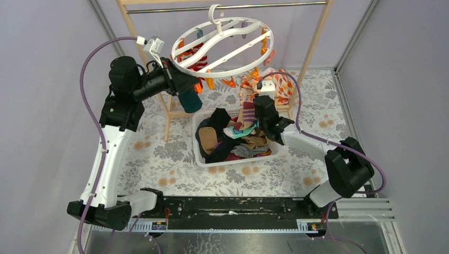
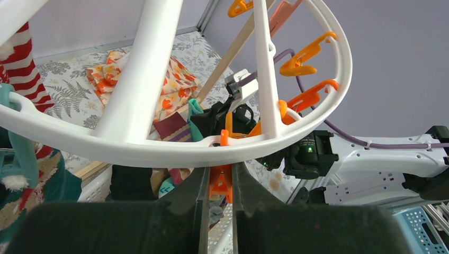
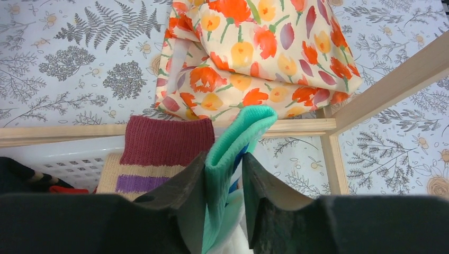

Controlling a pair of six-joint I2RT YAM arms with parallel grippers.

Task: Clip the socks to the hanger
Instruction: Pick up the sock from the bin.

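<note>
The white ring hanger (image 1: pixel 222 47) hangs by its hook from the rack bar, with orange clips dangling from it. My left gripper (image 1: pixel 186 84) is at the ring's near left edge. In the left wrist view my left gripper (image 2: pixel 218 185) is shut on an orange clip (image 2: pixel 222 182) just under the ring (image 2: pixel 132 148). A dark teal sock (image 1: pixel 189 100) and a red-white striped sock (image 2: pixel 21 63) hang clipped close by. Over the basket, my right gripper (image 1: pixel 250 127) (image 3: pixel 225 174) is closing on the cuff of a light green sock (image 3: pixel 235 140). Several other socks (image 1: pixel 233 140) fill the basket.
The white basket (image 1: pixel 197 153) stands on the floral tablecloth under the hanger. A maroon-striped sock (image 3: pixel 159 151) drapes over its rim (image 3: pixel 69 156). The orange leaf-print cloth (image 3: pixel 254 53) lies behind the wooden rack's base (image 3: pixel 370 90). Its uprights (image 1: pixel 312 47) flank the hanger.
</note>
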